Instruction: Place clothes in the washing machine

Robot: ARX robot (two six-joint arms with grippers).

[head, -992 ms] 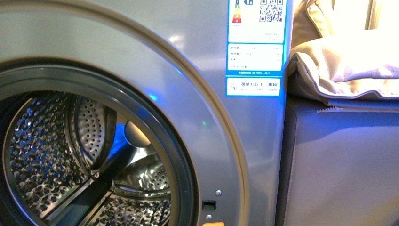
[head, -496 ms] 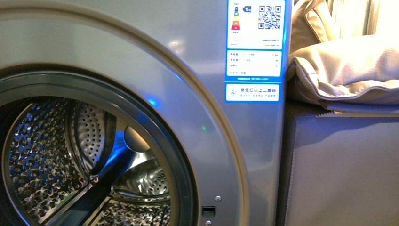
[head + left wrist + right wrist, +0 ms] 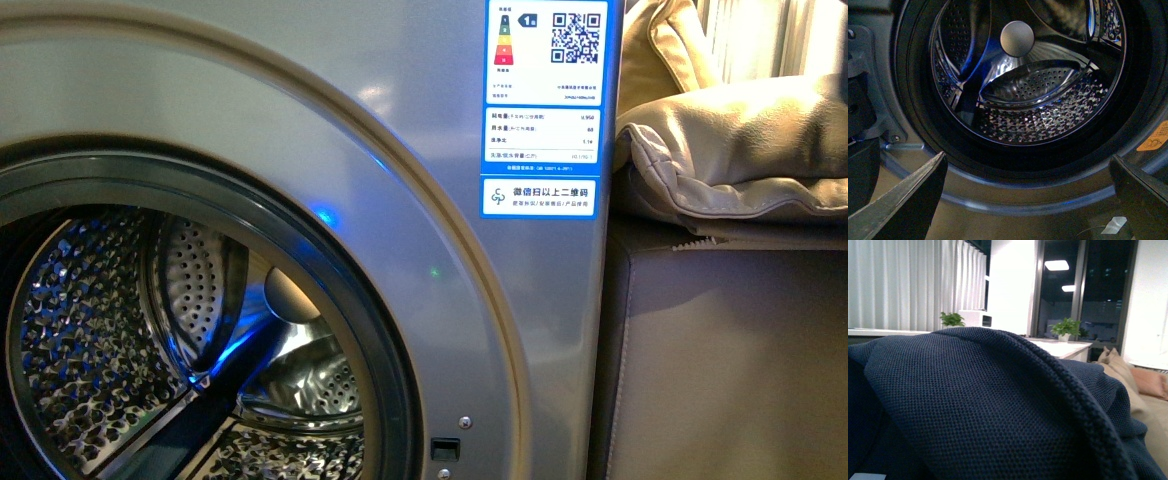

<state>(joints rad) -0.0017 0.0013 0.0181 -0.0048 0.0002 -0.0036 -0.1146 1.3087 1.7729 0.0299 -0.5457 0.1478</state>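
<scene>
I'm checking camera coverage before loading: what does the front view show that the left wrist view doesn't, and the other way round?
Only the front view shows the energy label on the washing machine, plus the beige cushion resting on the grey-brown furniture beside it. Only the left wrist view shows the orange sticker and the left end effector, its fingers spread wide with nothing between them. Both show the dark porthole rim and the dimpled drum.
</scene>
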